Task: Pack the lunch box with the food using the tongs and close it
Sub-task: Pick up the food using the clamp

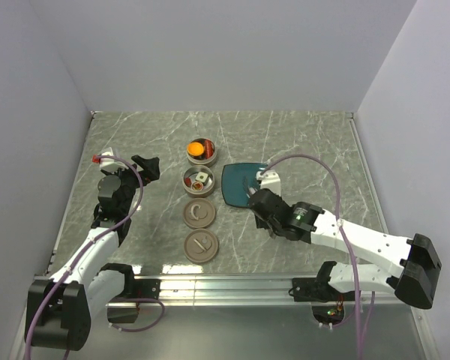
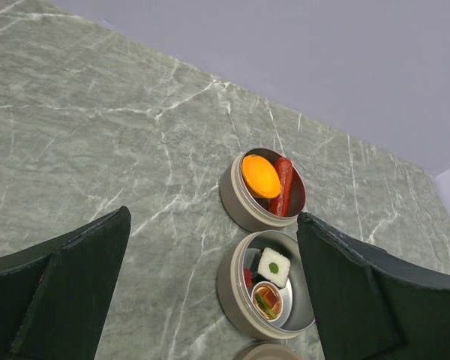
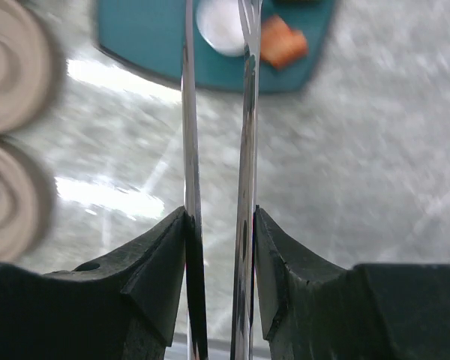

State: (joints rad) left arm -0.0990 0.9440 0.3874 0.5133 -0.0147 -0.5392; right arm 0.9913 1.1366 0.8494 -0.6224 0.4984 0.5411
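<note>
**A:** While we're on the right wrist view, the right gripper (image 3: 219, 225) has its jaws clamped on the tongs (image 3: 189, 112). Their two arms run up the middle of the frame, slightly apart, to the teal plate (image 3: 150, 37) at the top edge. A white piece (image 3: 219, 26) and an orange-red piece (image 3: 283, 43) lie there, too blurry for us to call contact.

**B:** Yep, we see the same. The left gripper (image 2: 214, 217) hangs with jaws wide apart, holding nothing. Centre-right in its frame, a round tin (image 2: 236, 206) holds an orange ball (image 2: 260, 175) and a sausage (image 2: 283, 187). The tin below (image 2: 229, 296) holds a white cube (image 2: 274, 266). Two lids (image 1: 198, 214) sit lower centre in the top view.
</note>
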